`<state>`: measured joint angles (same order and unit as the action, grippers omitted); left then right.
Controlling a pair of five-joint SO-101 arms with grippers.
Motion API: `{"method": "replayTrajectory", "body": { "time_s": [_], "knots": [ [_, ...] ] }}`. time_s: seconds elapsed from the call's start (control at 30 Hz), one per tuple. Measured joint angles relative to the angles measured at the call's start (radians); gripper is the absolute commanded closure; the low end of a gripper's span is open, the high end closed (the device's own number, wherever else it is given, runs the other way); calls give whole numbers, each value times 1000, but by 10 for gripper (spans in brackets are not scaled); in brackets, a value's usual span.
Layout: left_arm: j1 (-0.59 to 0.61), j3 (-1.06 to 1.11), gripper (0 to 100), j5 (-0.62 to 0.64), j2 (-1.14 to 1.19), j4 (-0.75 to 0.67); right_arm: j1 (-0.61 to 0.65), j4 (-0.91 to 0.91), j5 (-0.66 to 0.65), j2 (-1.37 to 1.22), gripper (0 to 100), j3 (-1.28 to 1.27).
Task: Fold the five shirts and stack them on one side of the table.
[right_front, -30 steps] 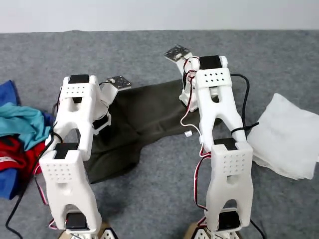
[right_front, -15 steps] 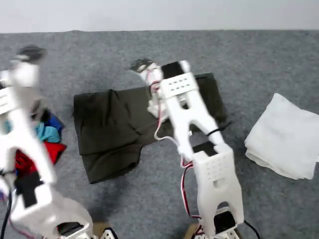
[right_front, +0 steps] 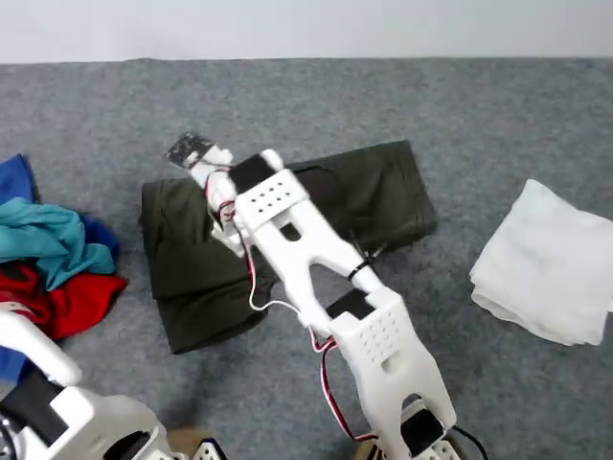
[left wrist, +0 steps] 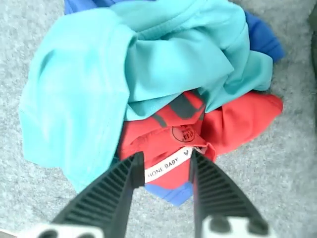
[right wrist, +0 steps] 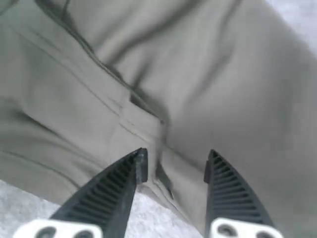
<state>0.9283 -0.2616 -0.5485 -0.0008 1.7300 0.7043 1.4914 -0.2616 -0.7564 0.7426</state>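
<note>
Right end effector (right wrist: 174,166), partly open, has swung across the half-folded olive-green cotton trousers (right_front: 383,192) on the grey tabletop (right_front: 460,115). My left end effector (left wrist: 163,166), less open, has retreated over the teal-red-blue shirt pile (left wrist: 99,74). Folding unfinished, I judge.

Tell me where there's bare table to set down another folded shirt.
Bare: the far strip beyond the olive trousers, and the gap between them and the white folded shirt. Crowded: the left edge, under the heap of coloured shirts.

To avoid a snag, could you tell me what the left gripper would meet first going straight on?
The left gripper would probably first meet the red shirt, at its white neck label.
</note>
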Motion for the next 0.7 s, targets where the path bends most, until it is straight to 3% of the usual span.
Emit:
{"method": "replayTrajectory", "body": {
  "time_s": [0.23,0.4,0.7],
  "knots": [
    [0,8,845,2,0,0,9,-61,0,-77,806,0],
    [0,8,845,2,0,0,9,-94,0,-106,990,0],
    [0,8,845,2,0,0,8,-55,-5,-60,988,0]
  ]
}}
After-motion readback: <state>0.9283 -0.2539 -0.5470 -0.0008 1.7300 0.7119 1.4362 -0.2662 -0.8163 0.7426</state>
